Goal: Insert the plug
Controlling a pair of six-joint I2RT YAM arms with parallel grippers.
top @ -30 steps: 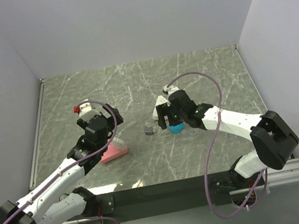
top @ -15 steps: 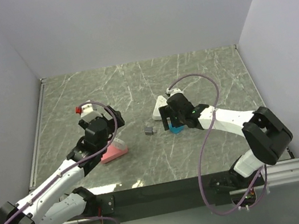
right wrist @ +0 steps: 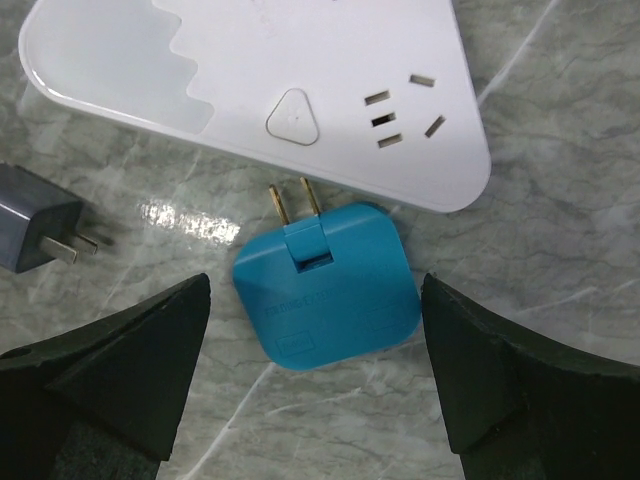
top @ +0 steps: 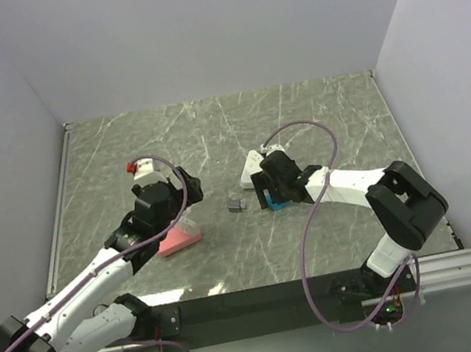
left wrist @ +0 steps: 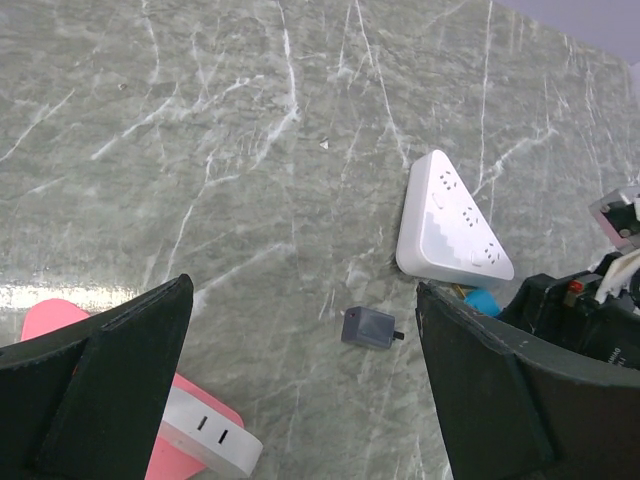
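A blue plug lies flat on the marble table, its two brass prongs pointing at the edge of a white triangular power strip. My right gripper hangs open just above it, one finger on each side, touching nothing. From above, the blue plug shows just below the strip, partly hidden by the right gripper. A small grey plug lies left of it. My left gripper is open and empty, up above the table.
A pink wedge with a white adapter on it lies under the left arm. The grey plug sits between the two grippers. White walls close the table on three sides.
The right gripper has come down over the blue plug, its jaws opening a little wider. The left gripper has drifted slightly to the right.
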